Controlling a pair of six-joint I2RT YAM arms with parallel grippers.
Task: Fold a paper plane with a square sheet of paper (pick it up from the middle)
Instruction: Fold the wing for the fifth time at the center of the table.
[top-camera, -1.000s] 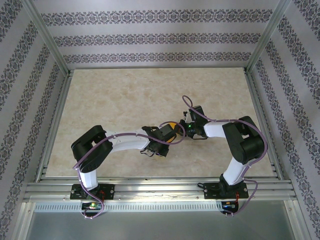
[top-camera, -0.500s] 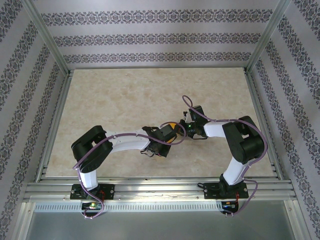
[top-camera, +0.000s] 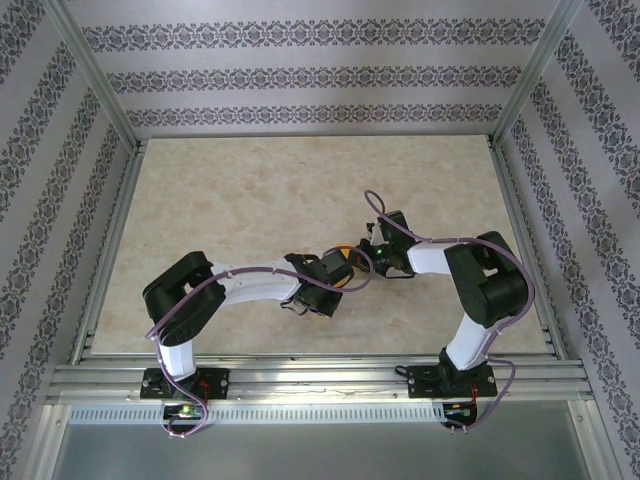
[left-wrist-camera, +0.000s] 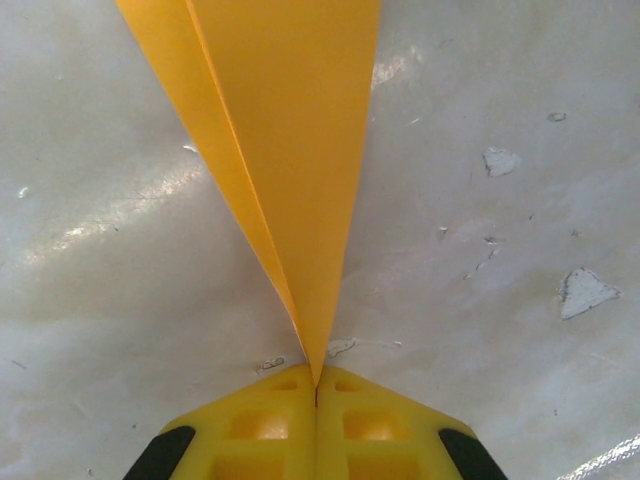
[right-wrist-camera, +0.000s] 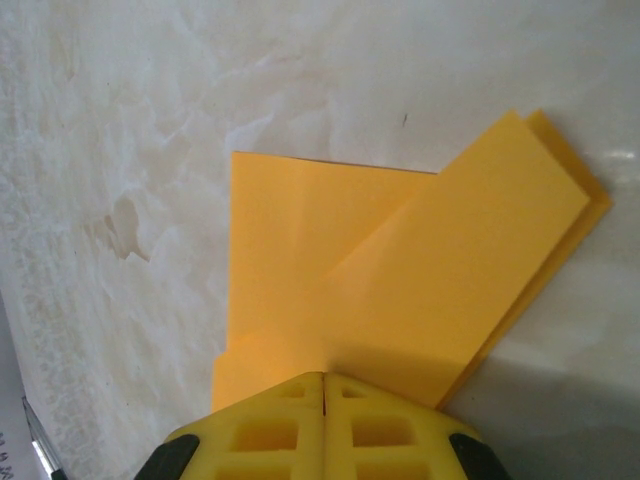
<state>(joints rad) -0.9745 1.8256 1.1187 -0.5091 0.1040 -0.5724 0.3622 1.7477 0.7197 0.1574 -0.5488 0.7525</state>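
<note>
- orange paper (left-wrist-camera: 290, 150): thin, matt, smooth, sharply creased
- tabletop (left-wrist-camera: 120, 300): glossy stone-look sheet (chipped in spots)
- left gripper (left-wrist-camera: 317, 392): yellow moulded plastic, matt
- frame rails (top-camera: 320, 380): pale metal, dull sheen

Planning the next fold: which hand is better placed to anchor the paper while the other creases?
Probably the right hand: it is shut on broad folded layers of the paper; the left hand pinches a narrow point.

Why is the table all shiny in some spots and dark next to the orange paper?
Left wrist view: light glares off the glossy table in pale streaks beside the orange paper, which looks sharp. Right wrist view: the folded paper throws a grey shadow on the table at its lower right. Top view: the light looks soft and even.
</note>
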